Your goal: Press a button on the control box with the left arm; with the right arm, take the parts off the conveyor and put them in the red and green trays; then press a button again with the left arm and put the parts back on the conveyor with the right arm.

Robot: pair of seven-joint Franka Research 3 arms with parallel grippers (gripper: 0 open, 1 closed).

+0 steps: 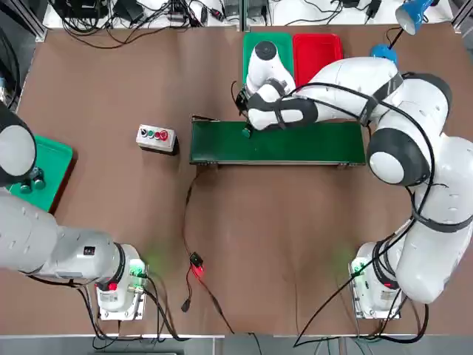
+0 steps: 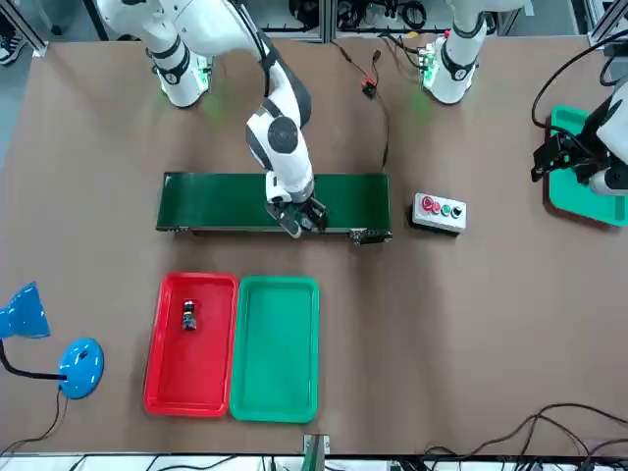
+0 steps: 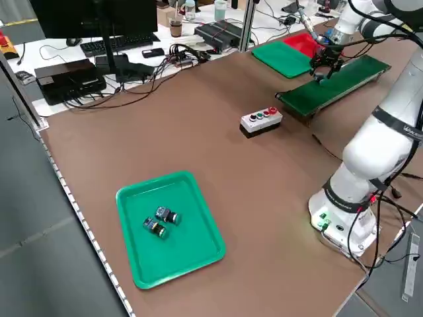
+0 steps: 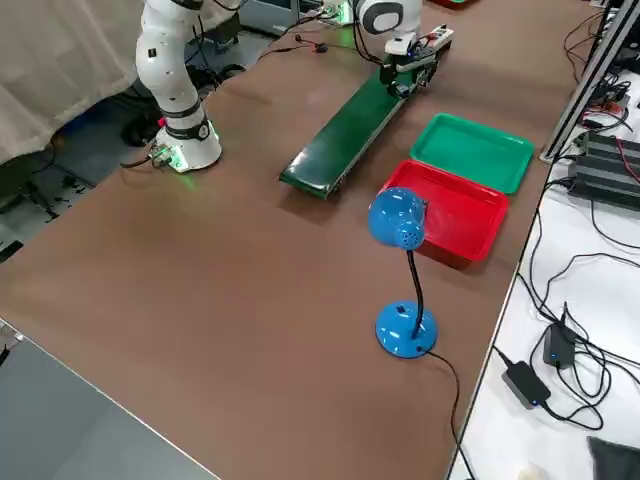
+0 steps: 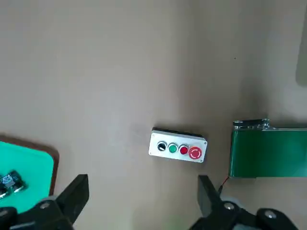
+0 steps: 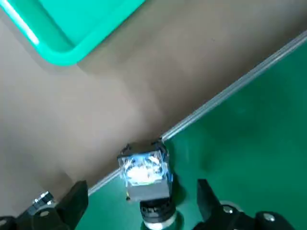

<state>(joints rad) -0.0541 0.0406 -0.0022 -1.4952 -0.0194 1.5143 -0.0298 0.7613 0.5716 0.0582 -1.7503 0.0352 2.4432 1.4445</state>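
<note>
Reaching out from its base at the near right of the table, the right arm [image 1: 414,148] bends across the conveyor [image 1: 310,144] with its wrist turned down. The right gripper [image 2: 299,221] hangs over the belt's far edge, near its left end, fingers [image 6: 72,203] spread wide on either side of a part [image 6: 144,172] and not touching it. That part lies tipped over on the belt right at the edge rail, its boxy body toward the trays and its round cap toward the gripper. The conveyor's long axis runs left to right across the table. Left of it sits the control box [image 1: 156,137], buttons in a row along the same line. The left gripper [image 5: 144,201], jaws apart, holds nothing, raised at the near left. Beyond the belt lie the green tray [image 2: 277,348] and the red tray [image 2: 191,363], long sides touching; the other part [image 2: 189,316] rests in the red one.
</note>
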